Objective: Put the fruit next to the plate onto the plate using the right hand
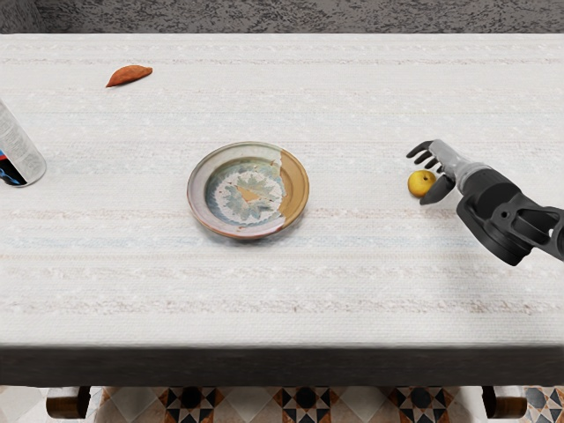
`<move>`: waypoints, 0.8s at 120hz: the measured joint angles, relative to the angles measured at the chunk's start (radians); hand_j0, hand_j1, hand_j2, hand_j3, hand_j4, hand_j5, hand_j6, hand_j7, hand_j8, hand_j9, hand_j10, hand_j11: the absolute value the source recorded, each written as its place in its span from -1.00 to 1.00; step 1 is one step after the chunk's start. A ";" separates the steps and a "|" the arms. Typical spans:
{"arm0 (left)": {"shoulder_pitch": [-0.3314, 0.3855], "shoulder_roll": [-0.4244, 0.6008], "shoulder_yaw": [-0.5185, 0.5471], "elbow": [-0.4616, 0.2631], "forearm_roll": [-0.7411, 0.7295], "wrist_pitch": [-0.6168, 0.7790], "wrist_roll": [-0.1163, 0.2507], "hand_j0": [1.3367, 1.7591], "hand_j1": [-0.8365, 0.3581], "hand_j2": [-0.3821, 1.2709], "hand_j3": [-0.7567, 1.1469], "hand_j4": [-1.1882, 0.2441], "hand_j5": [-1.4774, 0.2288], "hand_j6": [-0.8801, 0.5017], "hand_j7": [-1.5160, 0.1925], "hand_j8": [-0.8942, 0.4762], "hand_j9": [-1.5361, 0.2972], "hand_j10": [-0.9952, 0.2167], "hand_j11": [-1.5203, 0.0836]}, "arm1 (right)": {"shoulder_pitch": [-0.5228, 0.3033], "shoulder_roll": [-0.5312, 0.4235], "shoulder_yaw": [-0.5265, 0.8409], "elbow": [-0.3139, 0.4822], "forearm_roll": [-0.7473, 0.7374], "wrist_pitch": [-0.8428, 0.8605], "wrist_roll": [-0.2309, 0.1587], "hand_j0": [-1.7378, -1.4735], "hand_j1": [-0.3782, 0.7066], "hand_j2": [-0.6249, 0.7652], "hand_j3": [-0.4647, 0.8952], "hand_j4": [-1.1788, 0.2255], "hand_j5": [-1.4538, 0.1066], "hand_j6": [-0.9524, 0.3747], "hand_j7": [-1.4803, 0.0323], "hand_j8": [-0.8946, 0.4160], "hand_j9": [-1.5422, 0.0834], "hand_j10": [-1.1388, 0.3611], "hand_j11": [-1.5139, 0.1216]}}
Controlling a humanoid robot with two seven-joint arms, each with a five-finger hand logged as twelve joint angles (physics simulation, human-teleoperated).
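Right hand, fingers spread, hovers just beside the yellow fruit.

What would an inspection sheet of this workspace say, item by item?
Surface: pale table, faintly striped.
Job's things: plate near the centre, with nothing on it; yellow fruit lies on the table to its right, apart from it.
Clutter: orange-red piece at the far left; silvery container cut off by the left edge.
Grippers: right hand open, fingers spread close around the fruit, contact unclear; left hand not in view.
Cables: nothing seen.
Surroundings: patterned floor tiles below the table's front edge.
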 joint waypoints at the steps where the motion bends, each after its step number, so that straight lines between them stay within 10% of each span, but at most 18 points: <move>1: 0.000 0.000 0.000 0.000 0.000 0.000 0.000 0.52 0.98 -0.54 -0.21 0.66 0.73 0.27 0.77 0.30 0.68 0.64 0.90 | 0.000 0.000 0.000 0.000 0.000 0.000 0.000 -0.40 -0.12 -0.20 -0.32 0.14 0.24 -0.14 0.31 -0.21 0.30 0.01 0.25; 96: 0.000 0.000 0.000 0.000 0.000 0.000 0.000 0.52 0.98 -0.54 -0.21 0.66 0.73 0.27 0.77 0.30 0.68 0.64 0.90 | -0.011 0.022 -0.002 -0.027 -0.015 -0.009 0.008 -0.39 0.09 -0.17 -0.32 0.00 0.07 -0.28 0.14 -0.32 0.13 -0.11 0.09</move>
